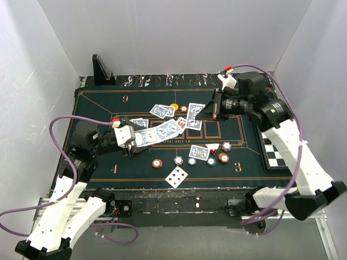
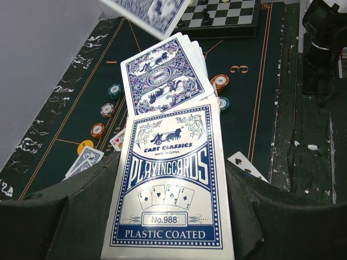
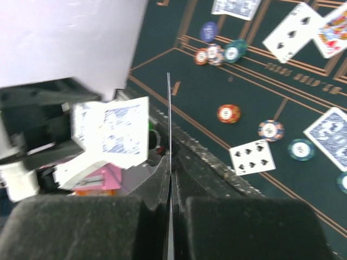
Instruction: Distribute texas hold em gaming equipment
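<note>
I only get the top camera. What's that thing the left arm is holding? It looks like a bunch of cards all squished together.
Observer: The left wrist view shows the left jaws clamped on a card box printed "PLAYINGCARDS No.988". Some blue-backed cards stick out past its far end.
Operator: Is the right arm holding something too?
Observer: Yes. In the right wrist view the right jaws are shut on a single card, seen edge-on as a thin line.
Operator: The arm hides the chessboard. Is anything on it?
Observer: The left wrist view shows a dark piece standing on the chessboard.
</note>
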You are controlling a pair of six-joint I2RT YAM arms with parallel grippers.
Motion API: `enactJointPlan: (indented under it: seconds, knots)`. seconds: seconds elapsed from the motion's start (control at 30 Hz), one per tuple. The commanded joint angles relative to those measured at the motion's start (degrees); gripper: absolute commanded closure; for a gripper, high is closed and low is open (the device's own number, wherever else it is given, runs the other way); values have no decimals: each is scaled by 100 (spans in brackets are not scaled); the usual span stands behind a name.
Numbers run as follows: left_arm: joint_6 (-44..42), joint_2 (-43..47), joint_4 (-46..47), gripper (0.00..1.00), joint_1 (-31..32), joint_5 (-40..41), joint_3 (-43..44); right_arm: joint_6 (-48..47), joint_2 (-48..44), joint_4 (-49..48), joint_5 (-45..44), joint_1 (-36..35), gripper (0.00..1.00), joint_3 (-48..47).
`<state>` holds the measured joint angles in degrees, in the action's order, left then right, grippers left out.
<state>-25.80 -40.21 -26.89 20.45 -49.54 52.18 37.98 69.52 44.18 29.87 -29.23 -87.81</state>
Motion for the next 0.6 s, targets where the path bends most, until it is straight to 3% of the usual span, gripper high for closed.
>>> enactJointPlan:
  seconds: [0.0,0.2,0.3,0.57]
  knots:
    - [-92,153,-79,100,-23,-30,152,-773,614,301,-902,58,99,-315]
    - [-57,189,-141,100,-15,-82,143,-1389,1783,696,-2676,67,99,-957]
    - [-30,197,-149,100,-23,-91,178,-1389,2328,776,-3994,-3,99,-1150]
    - [-4,232,-255,100,-23,-74,240,-1925,4023,960,-5814,-574,99,-1914]
